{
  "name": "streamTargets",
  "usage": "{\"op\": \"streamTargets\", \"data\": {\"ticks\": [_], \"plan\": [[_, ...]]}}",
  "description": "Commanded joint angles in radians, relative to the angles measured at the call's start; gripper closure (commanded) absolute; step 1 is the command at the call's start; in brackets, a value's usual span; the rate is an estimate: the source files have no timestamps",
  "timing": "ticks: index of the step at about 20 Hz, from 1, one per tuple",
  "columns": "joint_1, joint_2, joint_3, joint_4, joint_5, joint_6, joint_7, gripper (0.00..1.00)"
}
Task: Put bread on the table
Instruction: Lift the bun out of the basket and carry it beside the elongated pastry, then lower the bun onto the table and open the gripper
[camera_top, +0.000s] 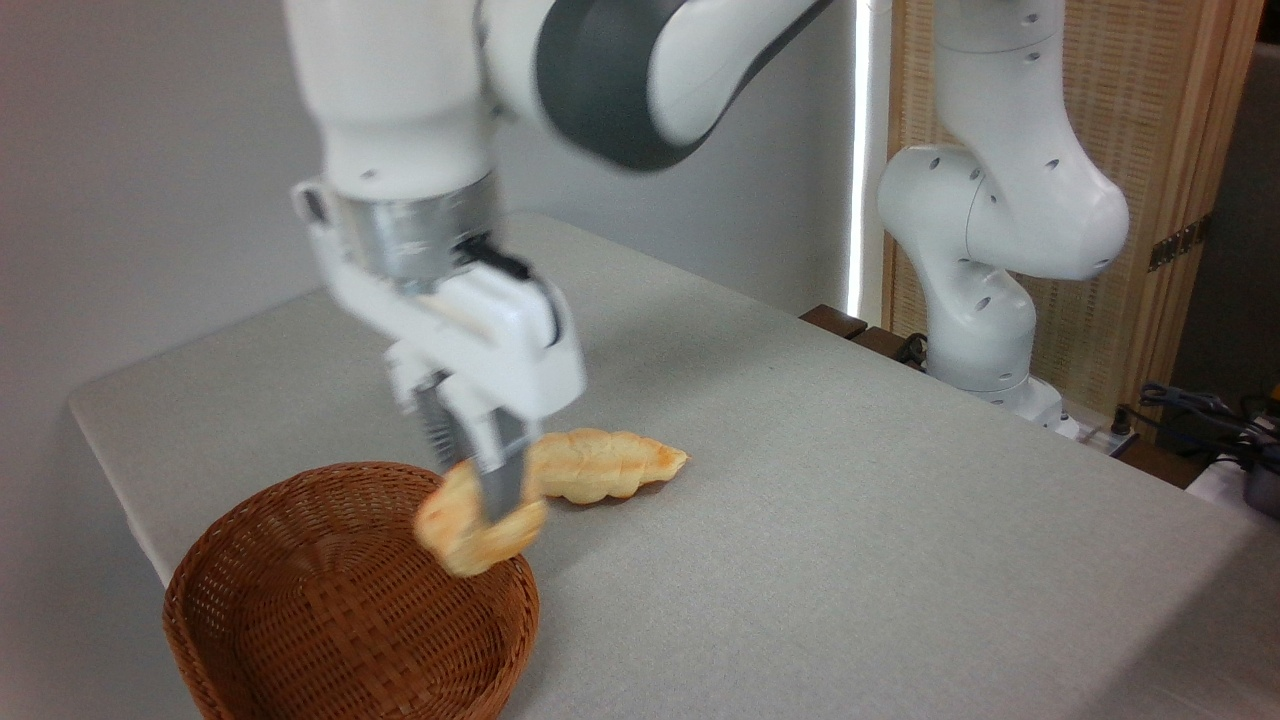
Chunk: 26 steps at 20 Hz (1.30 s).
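A small lumpy golden bread (470, 530) hangs in the air above the right rim of the wicker basket, blurred by motion. My gripper (485, 500) comes down from the upper left and is shut on the bread, one dark finger (500, 485) showing across its front. The table (850, 480) is a wide tabletop covered in light grey fabric, lying under and to the right of the bread.
A round brown wicker basket (300, 640) stands at the table's near left corner. A longer leaf-shaped pale golden loaf (605, 465) lies on the fabric just right of my gripper. The arm's white base (985, 330) stands at the far right edge.
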Motion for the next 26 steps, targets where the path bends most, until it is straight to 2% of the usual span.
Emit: {"op": "streamTargets", "data": {"ticks": [1,2,3,6,7,8,9,10,13,18,21,24,26], "plan": [[0.004,-0.086,0.039,-0.108,-0.026,-0.103,0.157,0.80],[0.004,-0.092,0.039,-0.128,-0.027,-0.103,0.158,0.79],[0.004,-0.098,0.035,-0.167,-0.038,-0.103,0.158,0.70],[0.003,-0.097,0.025,-0.242,-0.076,-0.089,0.169,0.65],[0.001,-0.092,0.022,-0.273,-0.100,-0.077,0.171,0.44],[0.001,-0.092,0.018,-0.287,-0.107,-0.068,0.172,0.33],[0.001,-0.091,0.013,-0.309,-0.108,-0.042,0.171,0.08],[0.001,-0.091,0.012,-0.316,-0.107,-0.034,0.172,0.00],[0.004,-0.091,0.018,-0.319,-0.101,-0.029,0.184,0.00],[0.038,-0.097,0.027,-0.317,-0.096,-0.040,0.287,0.00],[0.038,-0.098,0.033,-0.316,-0.090,-0.040,0.293,0.00],[0.038,-0.113,0.039,-0.313,-0.026,-0.040,0.345,0.00],[0.038,-0.127,0.062,-0.313,-0.006,-0.043,0.368,0.00]]}}
